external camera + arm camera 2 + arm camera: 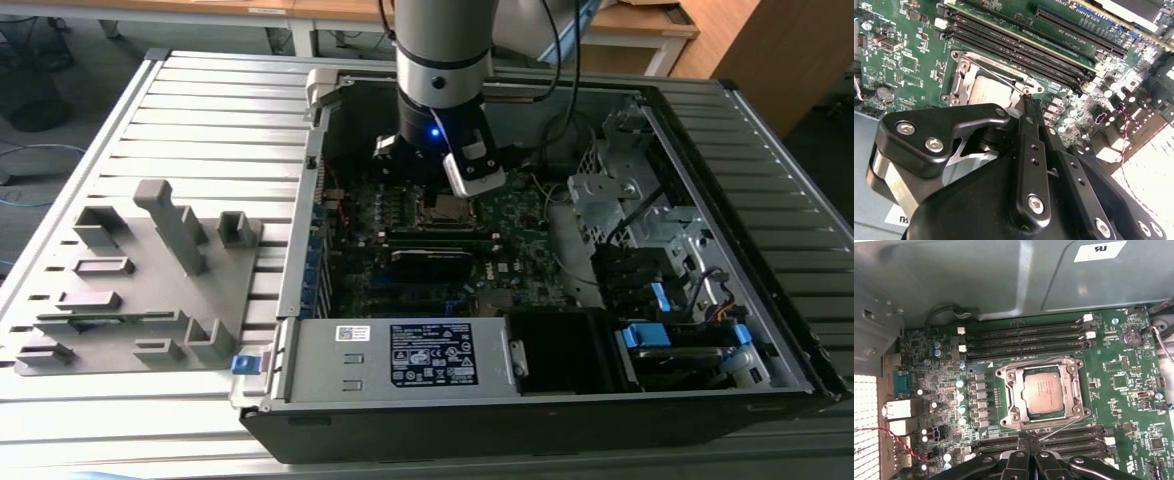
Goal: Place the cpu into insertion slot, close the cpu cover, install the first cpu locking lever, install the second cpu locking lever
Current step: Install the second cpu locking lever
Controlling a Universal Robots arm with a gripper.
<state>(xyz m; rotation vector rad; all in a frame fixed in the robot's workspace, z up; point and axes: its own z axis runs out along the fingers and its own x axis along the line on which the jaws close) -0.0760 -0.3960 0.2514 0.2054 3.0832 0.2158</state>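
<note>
Open desktop computer case, dark metal, lying on its side on a ribbed grey metal table, green motherboard exposed. Small square chip with a dull silver-grey metal top, the cpu, seated flat in the insertion slot, a dark square socket near the middle of the board; in the exterior view the socket lies directly below the arm's wrist. Thin silver metal frame plate with a large square window, the cpu cover, lying down over the socket around the chip, its window showing the chip top; seen also in the second wrist view with the cpu inside it. Thin wire locking lever, silver, running slantwise from the socket's edge toward the gripper; in the second wrist view a like wire crosses the cover. Black two-fingered gripper, fingers pressed together with no gap between the tips, poised at the socket's edge just beside the wire lever; whether it touches the wire cannot be told. Long narrow black memory slots flanking the socket on two sides. Grey power supply box with white label, at the near side of the case. Grey moulded fixture block, on the table at the exterior view's left, well apart from the case.
</note>
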